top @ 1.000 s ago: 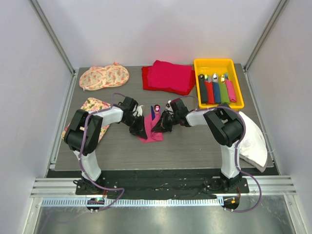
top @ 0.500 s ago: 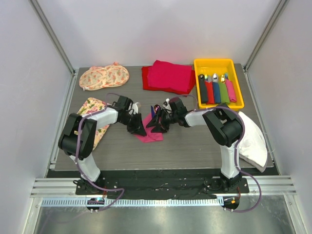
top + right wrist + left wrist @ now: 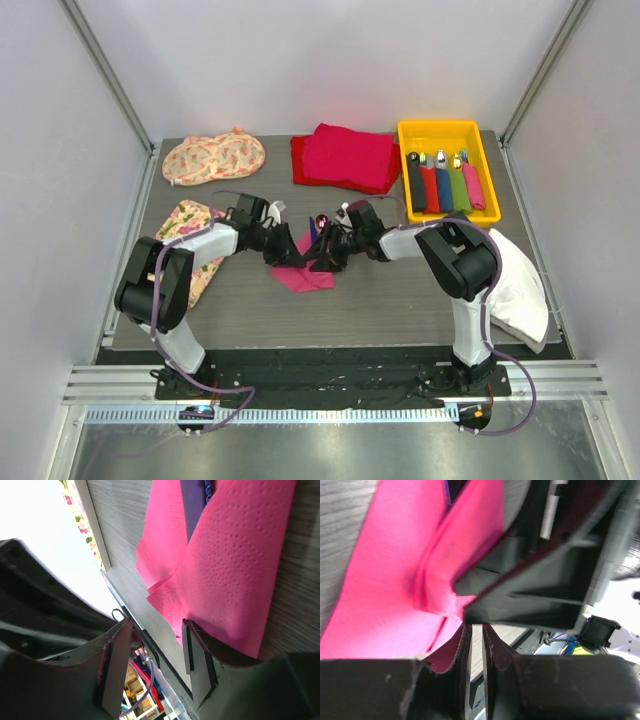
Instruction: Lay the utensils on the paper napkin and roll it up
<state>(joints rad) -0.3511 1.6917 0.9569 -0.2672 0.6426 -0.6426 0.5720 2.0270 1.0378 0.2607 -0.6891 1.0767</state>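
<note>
The pink paper napkin (image 3: 303,270) lies partly folded on the dark table between my two grippers. A spoon and a utensil with a dark blue-purple handle (image 3: 314,229) rest along its far part, and the handle (image 3: 193,500) pokes out between folds. My left gripper (image 3: 281,249) sits at the napkin's left edge. Its jaws (image 3: 475,631) stand a narrow slit apart with only table seen between them, the napkin (image 3: 385,605) beside them. My right gripper (image 3: 326,256) is at the napkin's right side, open (image 3: 156,630) and empty, one finger against the raised napkin (image 3: 235,565).
A yellow tray (image 3: 404,131) at the back right holds several utensils wrapped in coloured napkins. A red-magenta cloth pile (image 3: 340,157) lies at the back middle. Floral mats (image 3: 213,157) (image 3: 186,220) lie at the left and a white cloth (image 3: 520,285) at the right.
My right gripper has opened and let go of the napkin. The left jaws have parted slightly, and the left gripper has shifted a little up and toward the back.
</note>
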